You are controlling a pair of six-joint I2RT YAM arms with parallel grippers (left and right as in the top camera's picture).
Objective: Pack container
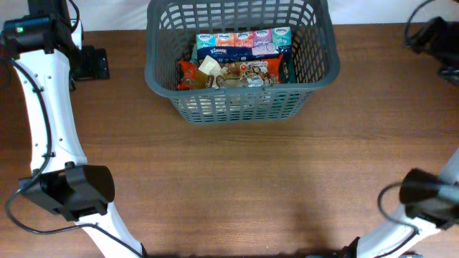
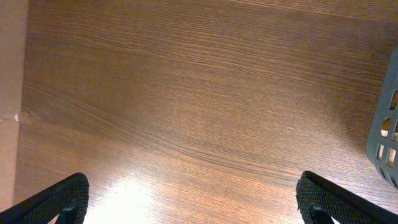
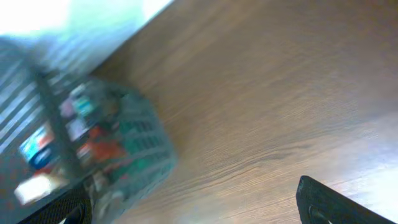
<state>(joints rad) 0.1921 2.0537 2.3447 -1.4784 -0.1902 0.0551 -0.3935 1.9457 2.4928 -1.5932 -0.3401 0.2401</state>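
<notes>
The dark grey lattice basket (image 1: pixel 240 107) stands at the back middle of the wooden table. Inside it lie a row of pastel tissue packs (image 1: pixel 244 41) and red and brown snack packets (image 1: pixel 229 74). My left gripper (image 1: pixel 93 63) is left of the basket, over bare wood. In the left wrist view it (image 2: pixel 193 196) is wide open and empty, with the basket's corner (image 2: pixel 388 134) at the right edge. My right gripper (image 1: pixel 424 36) is at the far right back. In the blurred right wrist view it (image 3: pixel 193 202) is open and empty, with the basket (image 3: pixel 134 146) at the left.
The wooden table (image 1: pixel 237 186) stretches in front of the basket. The arm bases stand at the front left (image 1: pixel 75 190) and front right (image 1: pixel 427 193). A pale surface (image 2: pixel 9 93) borders the table at the left of the left wrist view.
</notes>
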